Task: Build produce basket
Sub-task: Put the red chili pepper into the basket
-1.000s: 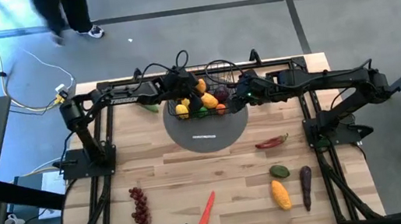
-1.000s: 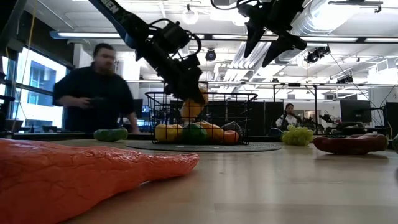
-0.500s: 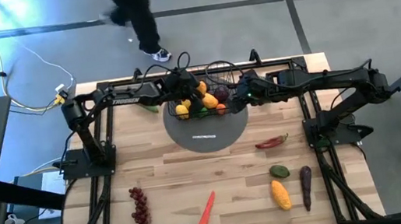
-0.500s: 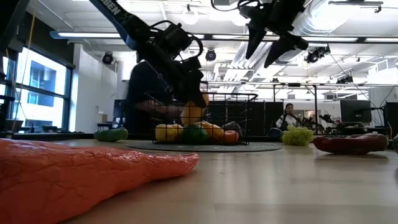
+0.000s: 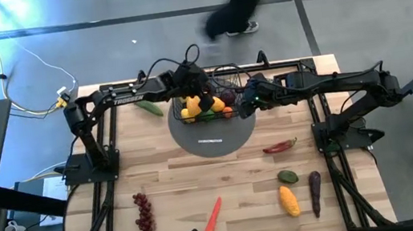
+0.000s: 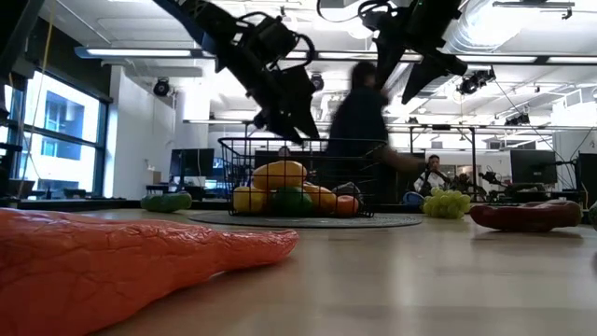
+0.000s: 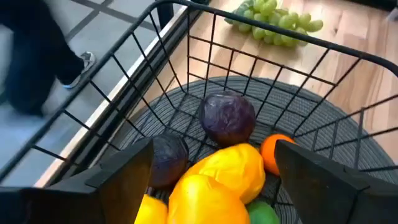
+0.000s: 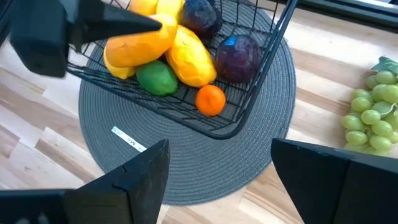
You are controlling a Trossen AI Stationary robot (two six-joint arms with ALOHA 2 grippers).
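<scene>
Basket [image 5: 207, 106] sits on grey round mat [image 5: 215, 137], far centre of table [image 5: 233, 193]. Inside basket: yellow-orange mangoes [image 7: 227, 171], two purple plums [image 7: 228, 118], small orange fruit [image 8: 209, 99], green fruit [image 8: 157, 78].

Left gripper [image 6: 284, 117] above basket, fingers [image 7: 127, 174] spread apart, empty; mangoes directly below, between fingertips.

Right gripper [image 5: 247, 103] just beside basket's right side, raised, fingers [image 8: 140, 171] apart, holding nothing; mat edge lies beyond its fingertips.

Green grapes [image 8: 373, 112] on table near mat.

Elsewhere on table: red chili [image 5: 279, 146], carrot [image 5: 213, 215], red grapes [image 5: 144, 212], eggplant [image 5: 315, 191].
</scene>
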